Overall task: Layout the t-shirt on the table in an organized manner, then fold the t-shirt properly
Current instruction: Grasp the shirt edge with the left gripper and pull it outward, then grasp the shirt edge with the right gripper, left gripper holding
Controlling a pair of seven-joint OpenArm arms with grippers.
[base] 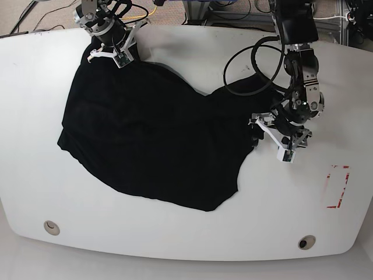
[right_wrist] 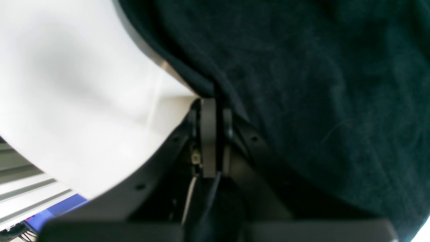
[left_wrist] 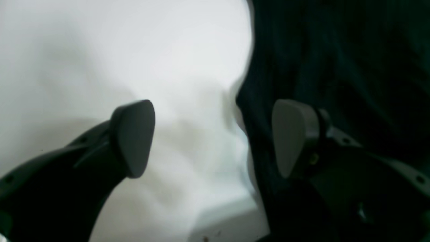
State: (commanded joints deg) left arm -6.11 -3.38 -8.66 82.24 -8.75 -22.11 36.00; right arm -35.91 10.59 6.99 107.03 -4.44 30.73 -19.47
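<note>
Lying spread and wrinkled over the big white smooth table (base: 186, 233): the large plain black cloth t-shirt (base: 151, 140), stretched between the two grippers. Pinched at its far corner by the right gripper (right_wrist: 215, 104), with the grey pads (right_wrist: 208, 134) pressed together on a fold of dark hem; the rest of the cloth falling away to that gripper's right in the wrist view. Beside the shirt's opposite edge, the left gripper (left_wrist: 215, 137), spread wide with nothing between the pads; one grey pad (left_wrist: 134, 137) over bare white tabletop, the other in front of black cloth, contact not clear. Right arm reaching low at the table's far edge. Left arm bent downward, looped in black cable (base: 256, 64), wrist angled toward the shirt's edge.
</note>
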